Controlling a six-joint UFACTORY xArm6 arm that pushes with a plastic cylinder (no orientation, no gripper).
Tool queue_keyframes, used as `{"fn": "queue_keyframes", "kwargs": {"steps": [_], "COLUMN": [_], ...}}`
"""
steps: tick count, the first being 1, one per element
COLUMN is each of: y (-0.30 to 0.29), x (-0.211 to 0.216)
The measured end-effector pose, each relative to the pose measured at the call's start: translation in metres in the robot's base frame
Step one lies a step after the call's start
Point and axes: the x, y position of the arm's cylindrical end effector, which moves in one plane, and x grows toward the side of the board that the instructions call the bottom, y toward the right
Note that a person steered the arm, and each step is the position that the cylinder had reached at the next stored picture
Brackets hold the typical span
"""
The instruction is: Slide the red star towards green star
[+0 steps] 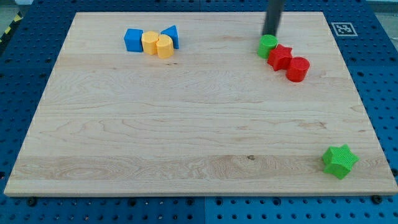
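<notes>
One rod, my tip [270, 35] just above green cylinder [267, 45], beside red star [280, 56].

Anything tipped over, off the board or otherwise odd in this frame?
Nothing stands out. Every block sits flat on the wooden board. My tip is just above the green cylinder, which touches the red star. The green star lies alone, near the view's bottom-right corner.

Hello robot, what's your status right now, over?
My tip at view's top, just above green round block. Red star wedged between it and red cylinder. Green star far off, bottom right.
</notes>
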Motion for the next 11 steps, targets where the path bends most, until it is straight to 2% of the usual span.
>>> {"fn": "queue_keyframes", "kwargs": {"steps": [1,4,9,10,11], "y": [0.032,-0.017,-0.009,-0.017,-0.018], "x": [0.02,0.052,0.219,0.233,0.199]}}
